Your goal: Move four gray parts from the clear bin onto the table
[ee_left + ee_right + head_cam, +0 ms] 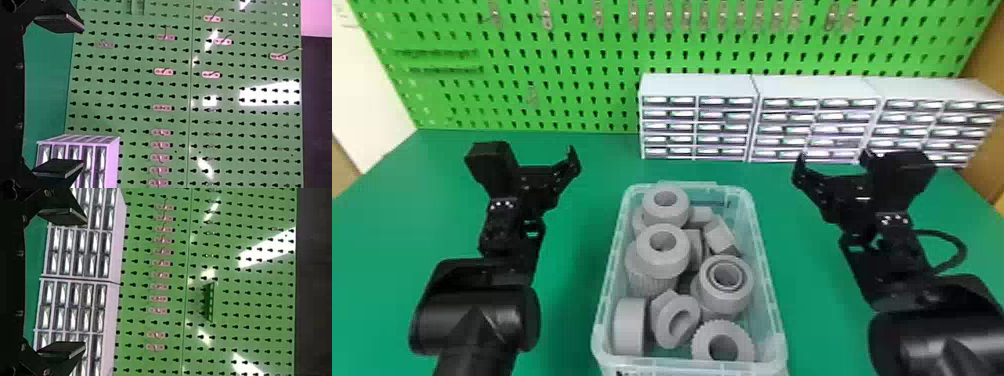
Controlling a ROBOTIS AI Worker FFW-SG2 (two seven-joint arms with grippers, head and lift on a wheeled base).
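In the head view my left gripper is over the table left of the clear bin, and my right gripper is on the bin's right. Both stand open and apart from the bin. Inside it lie several gray parts, among them a ring-topped part, a round part, a toothed ring and a cylinder. In the left wrist view the left gripper has its fingers spread with nothing between them; the right gripper looks the same in the right wrist view.
The green table surrounds the bin. White drawer cabinets stand along the back, from the middle to the right. Behind them rises a green pegboard with small metal hooks. A black cable loops beside the right arm.
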